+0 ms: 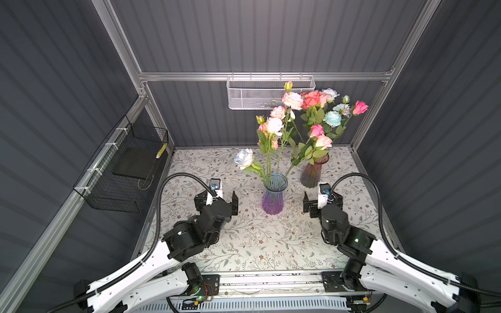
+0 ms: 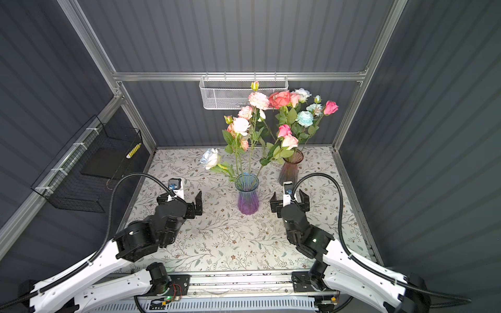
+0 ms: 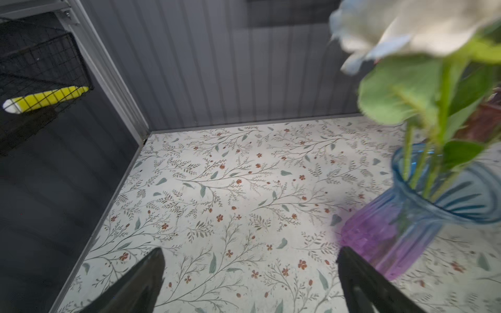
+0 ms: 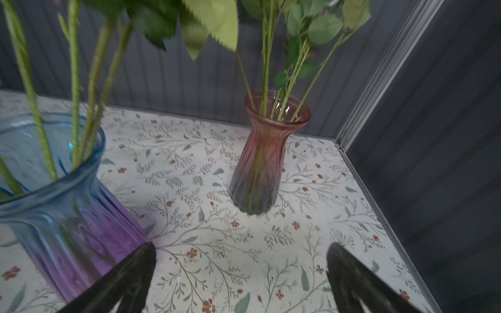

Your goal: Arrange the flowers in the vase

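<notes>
A ribbed blue-to-purple vase (image 1: pixel 273 196) (image 2: pixel 247 195) stands mid-table with several flowers (image 1: pixel 273 126) in it; a white and pale-blue rose (image 1: pixel 244 158) leans out to its left. Behind it to the right, a pink-to-grey vase (image 1: pixel 314 172) (image 4: pixel 260 168) holds more flowers (image 1: pixel 311 99) in coral, pink and pale blue. My left gripper (image 1: pixel 217 202) (image 3: pixel 251 252) hangs open just left of the blue vase (image 3: pixel 406 216), holding nothing. On that vase's right, my right gripper (image 1: pixel 322 202) (image 4: pixel 242 245) is open too, with only tabletop between its fingers.
A white mesh basket (image 1: pixel 271 93) hangs on the back rail behind the blooms. A black wire basket (image 1: pixel 122 173) on the left wall holds a yellow and white object (image 1: pixel 161 151). The table (image 1: pixel 257 244) has a floral-print cover and dark walls on three sides.
</notes>
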Tool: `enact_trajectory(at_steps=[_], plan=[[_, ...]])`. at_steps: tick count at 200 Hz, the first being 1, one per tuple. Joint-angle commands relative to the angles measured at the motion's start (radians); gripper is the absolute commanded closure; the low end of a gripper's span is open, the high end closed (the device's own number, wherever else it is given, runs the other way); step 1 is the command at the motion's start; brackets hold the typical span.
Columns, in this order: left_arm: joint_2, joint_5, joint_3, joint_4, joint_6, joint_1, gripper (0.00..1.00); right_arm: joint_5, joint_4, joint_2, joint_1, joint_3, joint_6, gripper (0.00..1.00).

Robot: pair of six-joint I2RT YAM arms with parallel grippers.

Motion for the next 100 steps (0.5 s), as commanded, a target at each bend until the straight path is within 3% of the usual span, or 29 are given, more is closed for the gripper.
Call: enact_trajectory(at_steps=[1, 14, 24, 53, 67, 100], plan=[[0.034, -0.182, -0.065, 0.073, -0.068, -0.003, 0.00, 0.121, 0.139, 0.031, -0.002, 0.034, -0.046, 0.01], [0.045, -0.243, -0.100, 0.122, -0.002, -0.003, 0.00, 0.077, 0.215, 0.017, -0.019, -0.001, -0.127, 0.01], [0.042, -0.246, -0.140, 0.213, 0.135, -0.003, 0.00, 0.018, 0.230, -0.012, -0.044, -0.025, -0.160, 0.01], [0.009, -0.137, -0.241, 0.393, 0.375, -0.002, 0.00, -0.175, 0.146, -0.123, -0.178, -0.053, -0.093, 0.01], [-0.018, -0.082, -0.292, 0.488, 0.438, 0.002, 0.00, -0.331, 0.186, -0.160, -0.228, -0.099, -0.161, 0.01], [-0.095, 0.002, -0.461, 0.794, 0.547, 0.108, 0.00, -0.348, 0.488, -0.103, -0.263, -0.217, -0.251, 0.01]])
